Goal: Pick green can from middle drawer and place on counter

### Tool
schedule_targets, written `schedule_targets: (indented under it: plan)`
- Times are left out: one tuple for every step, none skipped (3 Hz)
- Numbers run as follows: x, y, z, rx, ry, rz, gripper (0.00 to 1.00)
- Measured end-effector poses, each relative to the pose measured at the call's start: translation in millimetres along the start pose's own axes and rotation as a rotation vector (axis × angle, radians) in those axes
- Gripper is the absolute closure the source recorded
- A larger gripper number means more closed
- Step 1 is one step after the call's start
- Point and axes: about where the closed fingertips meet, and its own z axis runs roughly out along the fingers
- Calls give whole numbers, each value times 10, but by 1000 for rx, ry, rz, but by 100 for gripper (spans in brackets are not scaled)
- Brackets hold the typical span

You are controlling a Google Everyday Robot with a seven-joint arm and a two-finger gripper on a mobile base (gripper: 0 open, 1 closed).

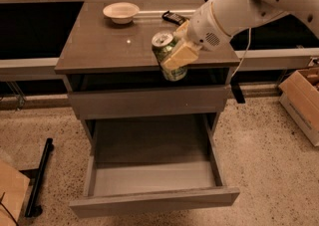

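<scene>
My gripper [175,56] is shut on the green can [167,51], which has a silver top and stays upright. It hangs in the air over the front edge of the counter [109,46], with its lower part still in front of the edge. The white arm reaches in from the upper right. The middle drawer [149,177] stands pulled out, and its grey floor is bare. The yellow sponge is mostly hidden behind my arm.
A white bowl [121,12] sits at the back of the counter, and a dark remote [173,18] lies beside my arm. A cardboard box [304,100] stands on the floor at the right. A black bar [39,177] lies on the floor at the left.
</scene>
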Motion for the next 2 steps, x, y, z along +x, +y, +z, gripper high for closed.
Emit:
schedule_targets:
  plan:
    - [111, -260, 77, 66, -33, 48, 100]
    - [192, -544, 97, 150, -60, 92, 100]
